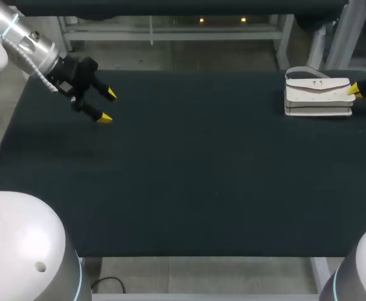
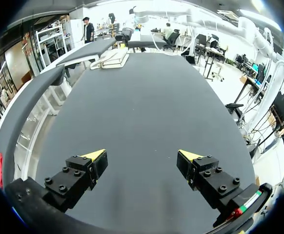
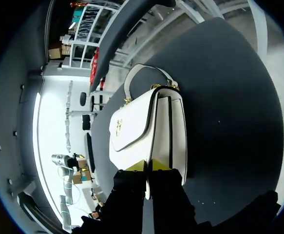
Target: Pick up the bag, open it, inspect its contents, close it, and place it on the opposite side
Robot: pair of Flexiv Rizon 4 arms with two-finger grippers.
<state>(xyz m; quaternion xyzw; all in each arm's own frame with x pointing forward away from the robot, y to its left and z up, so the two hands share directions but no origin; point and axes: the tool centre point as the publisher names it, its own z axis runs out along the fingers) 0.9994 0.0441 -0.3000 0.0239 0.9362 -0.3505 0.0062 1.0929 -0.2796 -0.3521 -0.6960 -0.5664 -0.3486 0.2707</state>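
Here the white bag [image 1: 317, 95] lies flat on the dark table [image 1: 201, 182], and we place everything else by it. It rests with its flap [image 3: 132, 122] facing up. The flap's curved edge shows as a dark line across the pale leather. From our right wrist camera we see the thin handle [image 3: 132, 73] looping out from the end of the bag farthest from us. Small gold fittings [image 3: 166, 86] sit where the handle meets the body.

Our right gripper [image 3: 147, 166] sits at the bag's near end, opposite the handle. Its two yellow tips are drawn almost together, with a thin white sliver of the bag between them, so we read it as pinching the bag's edge. In the head view both yellow tips show, touching that same end of the bag.

Our left gripper [image 1: 107, 105] is well apart from the bag, away across the table on the side opposite the right gripper. Its fingers are spread wide and hold nothing. Through the left wrist camera the bag appears far ahead of those spread fingers, with only bare dark surface between it and them.
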